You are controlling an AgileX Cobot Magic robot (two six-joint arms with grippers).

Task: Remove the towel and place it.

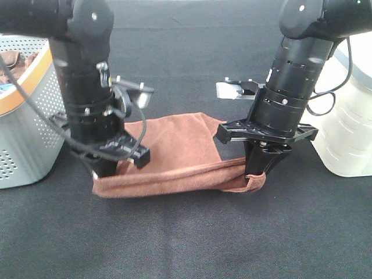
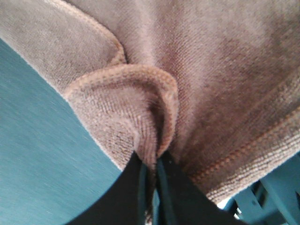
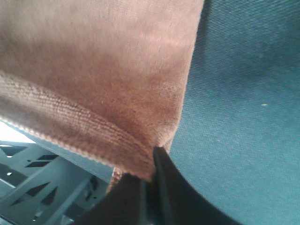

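The reddish-brown towel (image 1: 174, 154) lies on the dark tabletop between my two arms, its front edge lifted and stretched. My left gripper (image 1: 104, 173) is shut on the towel's front left corner. My right gripper (image 1: 254, 177) is shut on the front right corner. In the left wrist view the towel (image 2: 187, 70) bunches into a fold pinched between my left gripper's (image 2: 151, 176) black fingers. In the right wrist view the towel (image 3: 93, 75) has its hemmed corner clamped in my right gripper (image 3: 149, 174). No white label shows.
A grey perforated basket (image 1: 23, 133) with an orange rim stands at the left edge, holding cloth items. A white plastic container (image 1: 349, 122) stands at the right edge. The dark tabletop (image 1: 186, 232) extends in front of the towel.
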